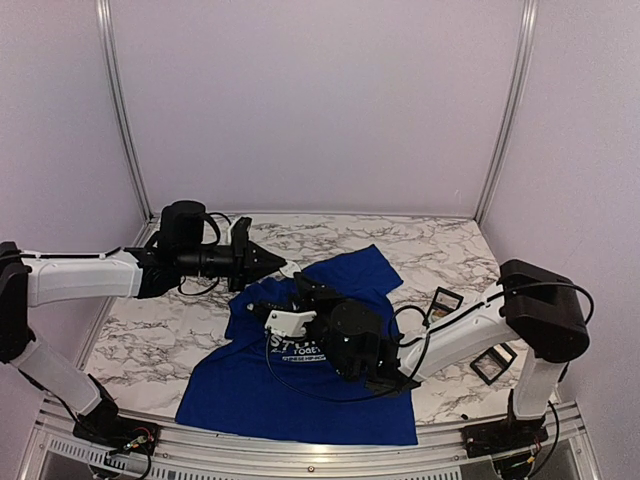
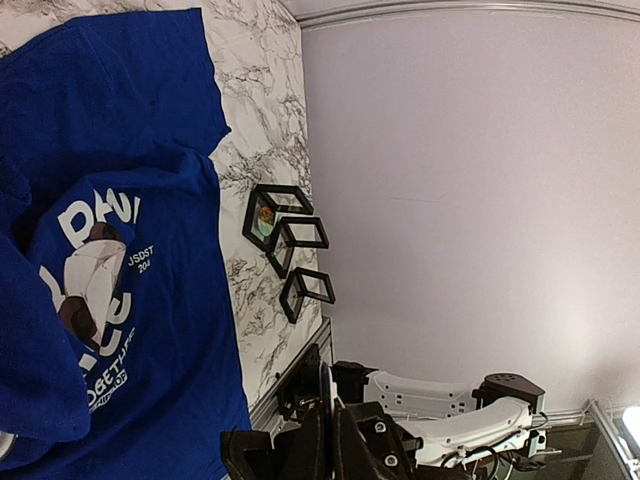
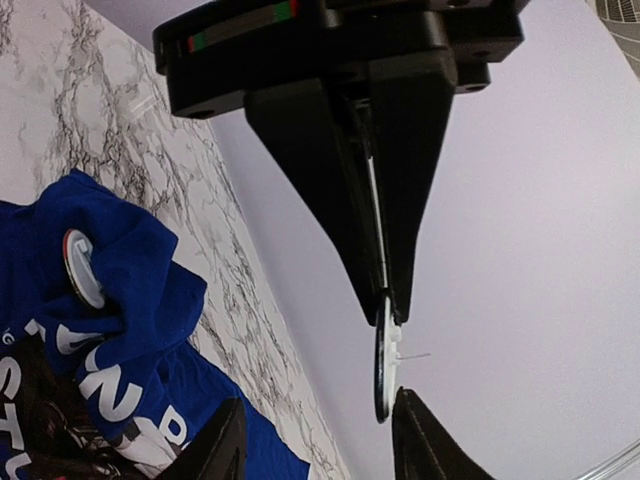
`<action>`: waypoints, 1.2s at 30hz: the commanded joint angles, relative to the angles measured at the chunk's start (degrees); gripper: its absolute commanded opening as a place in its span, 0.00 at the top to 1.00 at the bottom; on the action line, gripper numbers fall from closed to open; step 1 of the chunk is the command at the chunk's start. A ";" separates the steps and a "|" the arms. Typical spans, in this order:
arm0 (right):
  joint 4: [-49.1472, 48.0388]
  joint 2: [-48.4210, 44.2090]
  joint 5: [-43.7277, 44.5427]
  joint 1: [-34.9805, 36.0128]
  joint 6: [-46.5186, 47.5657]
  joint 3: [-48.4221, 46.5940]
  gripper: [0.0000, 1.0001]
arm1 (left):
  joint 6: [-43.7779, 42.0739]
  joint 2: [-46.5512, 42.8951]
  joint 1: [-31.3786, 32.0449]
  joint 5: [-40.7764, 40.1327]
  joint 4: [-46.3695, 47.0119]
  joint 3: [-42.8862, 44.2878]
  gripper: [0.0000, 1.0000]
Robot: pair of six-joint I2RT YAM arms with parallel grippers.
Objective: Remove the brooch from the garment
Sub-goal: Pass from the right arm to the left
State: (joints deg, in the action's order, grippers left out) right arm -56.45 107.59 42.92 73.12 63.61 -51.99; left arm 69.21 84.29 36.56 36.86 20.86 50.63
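Observation:
The royal-blue T-shirt (image 1: 300, 380) lies rumpled on the marble table, its white lettering and panda print facing up; it also shows in the left wrist view (image 2: 150, 300) and the right wrist view (image 3: 120, 300). My left gripper (image 1: 280, 263) is shut on the brooch (image 1: 291, 269), a thin round white disc, held in the air just above the shirt's upper edge. The brooch (image 3: 384, 360) shows edge-on with its pin sticking out, clear of the cloth. My right gripper (image 1: 283, 295) is open and empty over the shirt's chest, its fingertips (image 3: 218, 445) just below the brooch.
A second round white disc (image 3: 80, 268) sits on a raised fold of the shirt. Small black frame stands (image 1: 446, 300) stand on the table at the right, also seen in the left wrist view (image 2: 285, 245). Walls close off the back and sides.

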 commanded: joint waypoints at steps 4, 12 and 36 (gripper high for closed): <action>11.51 -5.77 -4.39 -0.25 -12.76 -2.16 0.33 | 0.36 -4.44 -3.82 -3.64 4.43 -3.08 1.00; 24.56 -12.12 -16.50 -4.78 -29.79 -5.19 0.24 | -1.68 -6.61 -6.03 -4.99 6.53 -6.17 1.00; 15.36 -18.43 -76.82 -29.04 -90.78 -5.67 0.23 | -16.54 -6.91 -4.38 1.53 19.89 -8.97 1.00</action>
State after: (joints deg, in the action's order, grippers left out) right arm -33.06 87.92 -20.18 46.37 -11.97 -57.30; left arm 58.83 78.65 31.07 35.70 40.07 40.64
